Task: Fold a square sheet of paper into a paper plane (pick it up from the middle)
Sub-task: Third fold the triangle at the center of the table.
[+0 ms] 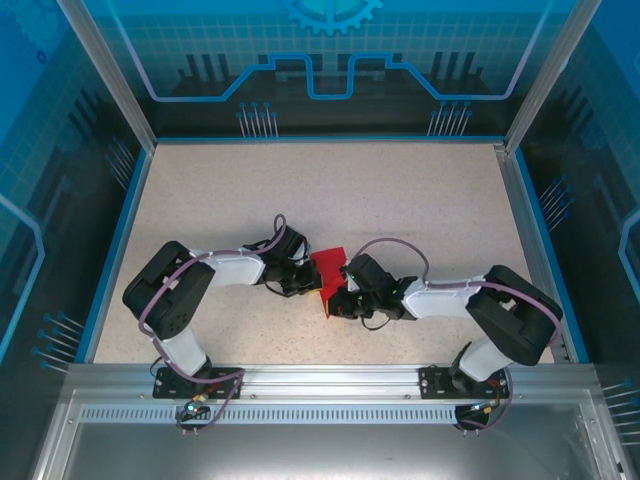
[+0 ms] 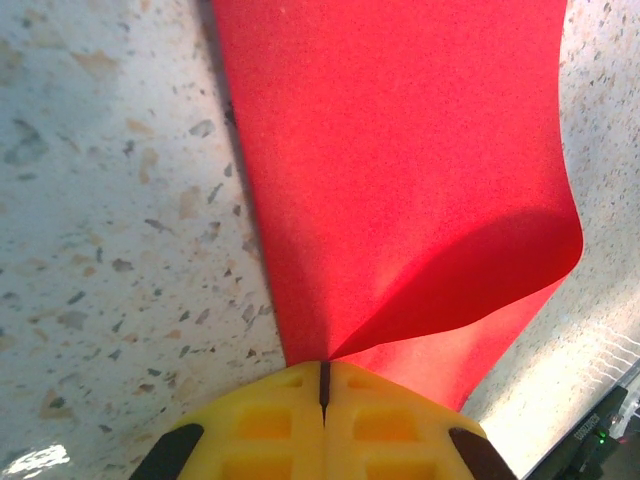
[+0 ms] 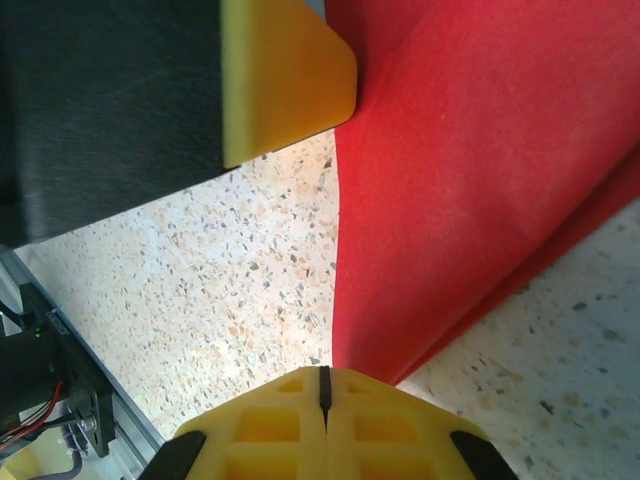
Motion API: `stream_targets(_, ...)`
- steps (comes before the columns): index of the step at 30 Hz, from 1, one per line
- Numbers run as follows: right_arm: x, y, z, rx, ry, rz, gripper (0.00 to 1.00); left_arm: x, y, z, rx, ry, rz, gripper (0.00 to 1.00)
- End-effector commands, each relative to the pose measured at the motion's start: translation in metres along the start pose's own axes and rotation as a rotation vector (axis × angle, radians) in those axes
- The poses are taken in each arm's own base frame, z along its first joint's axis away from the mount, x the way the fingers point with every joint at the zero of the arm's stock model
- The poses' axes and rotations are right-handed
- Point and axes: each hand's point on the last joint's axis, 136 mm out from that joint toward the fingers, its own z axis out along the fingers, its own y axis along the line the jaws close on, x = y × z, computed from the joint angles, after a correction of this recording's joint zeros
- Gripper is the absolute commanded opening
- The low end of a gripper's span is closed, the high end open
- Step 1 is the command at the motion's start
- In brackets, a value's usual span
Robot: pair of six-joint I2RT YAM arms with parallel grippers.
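Far half of table [image 1: 330,190] open. Centre blocked: left claw [image 1: 312,284], right claw [image 1: 345,272], red sheet [image 1: 326,268] crowded together.

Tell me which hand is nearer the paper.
Neither: both are at the paper. The left hand holds its left side, the right hand is shut empty at its near corner.

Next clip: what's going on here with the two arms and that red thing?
Both arms have met over the middle of the table and are working on one red sheet of paper. The left tool is shut on one edge of it and the right tool is shut empty at another, so only the left one pinches the sheet. The paper is doubled over but not creased flat: one layer bulges in a loose curve. It is not yet a recognisable plane.
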Motion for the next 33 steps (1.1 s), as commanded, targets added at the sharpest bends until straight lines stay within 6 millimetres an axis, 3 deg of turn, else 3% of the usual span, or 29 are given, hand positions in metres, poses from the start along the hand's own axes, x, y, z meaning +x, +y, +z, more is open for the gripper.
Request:
stream_targets(1,-0.002,-0.003,-0.007,0.023,-0.041,-0.01,0.0,0.008,0.025,0.0,-0.119,0.014,-0.023,0.0)
stream_targets(6,-0.008,-0.008,-0.007,0.049,-0.048,-0.014,0.0,0.004,0.013,-0.005,-0.091,0.002,0.013,0.0)
stream_targets(11,-0.037,-0.01,-0.014,0.067,-0.106,-0.001,0.0,0.0,0.003,-0.01,-0.073,-0.008,0.049,0.02)
stream_targets(15,-0.051,-0.01,-0.01,0.092,-0.09,0.0,0.0,0.0,0.002,-0.009,-0.072,-0.003,0.053,0.02)
stream_targets(25,-0.066,-0.032,0.002,0.165,-0.076,0.071,0.0,-0.001,0.0,-0.008,-0.078,0.006,0.07,0.03)
stream_targets(33,-0.06,-0.042,0.0,0.214,-0.061,0.1,0.0,-0.002,-0.016,-0.012,-0.009,0.002,0.094,0.09)
